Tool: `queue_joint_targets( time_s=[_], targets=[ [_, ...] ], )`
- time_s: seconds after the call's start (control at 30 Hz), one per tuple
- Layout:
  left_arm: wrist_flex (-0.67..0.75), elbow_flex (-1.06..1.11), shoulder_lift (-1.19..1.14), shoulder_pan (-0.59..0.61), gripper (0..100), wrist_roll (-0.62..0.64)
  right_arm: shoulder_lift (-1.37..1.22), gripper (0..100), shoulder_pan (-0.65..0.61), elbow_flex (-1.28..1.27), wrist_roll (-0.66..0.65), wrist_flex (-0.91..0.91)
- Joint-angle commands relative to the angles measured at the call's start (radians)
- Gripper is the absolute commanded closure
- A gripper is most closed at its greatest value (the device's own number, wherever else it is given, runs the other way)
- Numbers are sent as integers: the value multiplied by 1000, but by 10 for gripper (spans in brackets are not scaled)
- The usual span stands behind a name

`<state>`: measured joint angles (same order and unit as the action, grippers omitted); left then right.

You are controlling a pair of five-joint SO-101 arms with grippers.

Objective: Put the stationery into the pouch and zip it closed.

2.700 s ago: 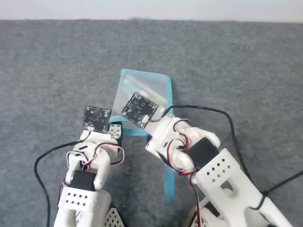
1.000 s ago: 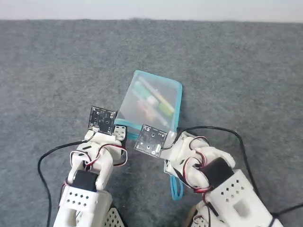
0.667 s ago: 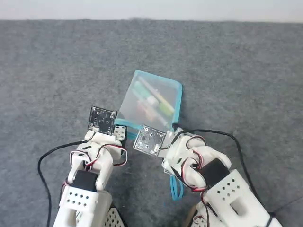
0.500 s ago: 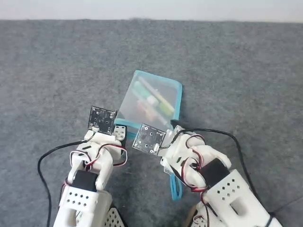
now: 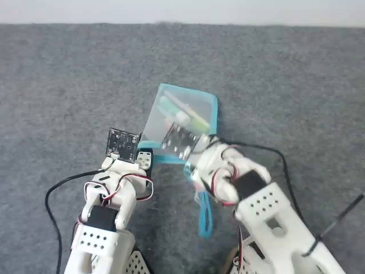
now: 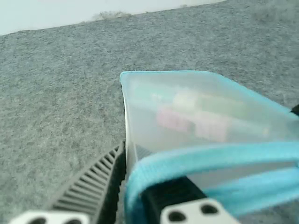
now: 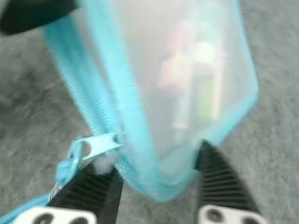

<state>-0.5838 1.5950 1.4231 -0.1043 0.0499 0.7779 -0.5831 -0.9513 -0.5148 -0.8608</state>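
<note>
Plainly, the pouch [image 5: 188, 108] is tilted, its near edge held up off the grey table [image 5: 285, 74], just ahead of both arms; it is translucent with teal edging, and its zippered edge faces the arms. The stationery [image 5: 183, 117] is inside it, showing through the clear wall as green, pink and pale sticks laid lengthwise; from the left wrist view the pouch [image 6: 196, 107] and its stationery [image 6: 187, 116] read the same way, as they do from the right wrist, pouch [image 7: 177, 70] and stationery [image 7: 196, 79] alike.

On the zippered edge the zipper pull [image 7: 96, 143] sits close to the pouch's near corner; how far the zip is drawn I cannot tell. A teal strap [image 5: 203, 211] trails from that corner back along the table beside the right arm.

The left gripper [image 5: 144, 160] is at the pouch's near left corner; its own view shows the left gripper [image 6: 133, 172] clenched on the teal edge, which passes between the ribbed finger and the black jaw. The right gripper [image 7: 158, 163] has its fingers spread wide, one on either side of the pouch's near corner, with the zipper pull just beside one finger [image 7: 88, 189]. A black cable [image 5: 274, 154] loops off the right arm.
</note>
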Motion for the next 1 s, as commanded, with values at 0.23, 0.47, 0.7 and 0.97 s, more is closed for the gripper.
queue_joint_targets(
  time_s=[0.23,0.47,0.7,0.97],
  targets=[
    [-52,-77,11,6,983,-9,-242,994,58,175,199,127],
    [-259,-222,18,12,878,-11,-337,994,182,262,328,125],
    [-397,-243,273,101,883,-28,-338,994,197,264,364,127],
    [-423,-137,368,-91,769,-132,-335,994,160,316,400,19]
  ],
)
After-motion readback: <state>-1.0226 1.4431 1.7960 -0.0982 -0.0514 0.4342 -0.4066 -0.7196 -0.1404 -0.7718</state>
